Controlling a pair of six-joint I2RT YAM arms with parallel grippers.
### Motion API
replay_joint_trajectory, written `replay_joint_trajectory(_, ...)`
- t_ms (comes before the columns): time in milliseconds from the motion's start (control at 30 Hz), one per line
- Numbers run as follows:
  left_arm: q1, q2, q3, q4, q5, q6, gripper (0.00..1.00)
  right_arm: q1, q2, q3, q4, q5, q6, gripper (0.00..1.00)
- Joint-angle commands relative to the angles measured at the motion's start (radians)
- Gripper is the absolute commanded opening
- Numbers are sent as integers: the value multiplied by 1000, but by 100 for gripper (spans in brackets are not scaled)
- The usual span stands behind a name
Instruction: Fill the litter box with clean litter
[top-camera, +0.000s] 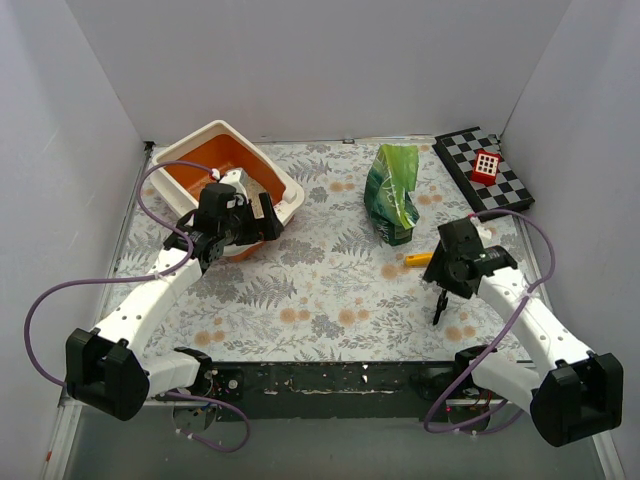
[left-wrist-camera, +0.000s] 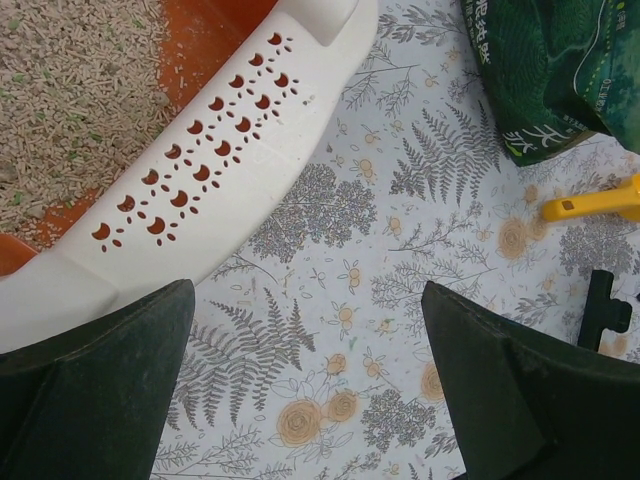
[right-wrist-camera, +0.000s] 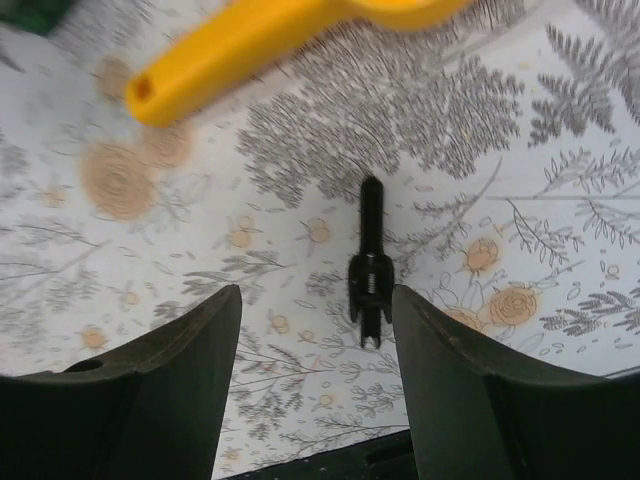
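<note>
At upper left overhead, the litter box (top-camera: 285, 203) holds clean litter (left-wrist-camera: 70, 90) (basin partly bare). Left pincer (left-wrist-camera: 308, 300) stands open beside its rim; right pincer (right-wrist-camera: 317, 300), open over a black clip (right-wrist-camera: 369, 270), likely targets the yellow scoop (right-wrist-camera: 270, 40).

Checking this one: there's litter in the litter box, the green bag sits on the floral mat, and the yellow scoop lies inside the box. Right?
Not quite: the yellow scoop lies on the floral mat beside the green bag, outside the litter box, as the top external view shows. The litter and the bag are as you say.
</note>
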Motion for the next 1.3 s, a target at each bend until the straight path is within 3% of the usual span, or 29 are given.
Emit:
replay_joint_trajectory(0,-5,-19,-9,24,14,15,98,-3,39,227,-24,33,-70,70)
replay_joint_trajectory(200,-5,22,23,18,27,21,98,-16,177,455,22,56,-105,72)
replay_joint_trajectory(333,-5,44,26,27,45,18,98,-74,254,502,156,16,-126,73)
replay_joint_trajectory(567,-5,100,31,43,47,21,98,-192,258,305,664,-188,-146,75)
replay_joint_trajectory(700,-5,134,42,50,51,29,98,-253,330,288,837,-373,-149,76)
replay_joint_trajectory(867,-5,176,62,50,56,41,98,-298,352,181,1106,-490,-93,77)
replay_joint_trajectory(1267,-5,209,91,41,82,56,98,-307,542,168,1391,-588,10,76)
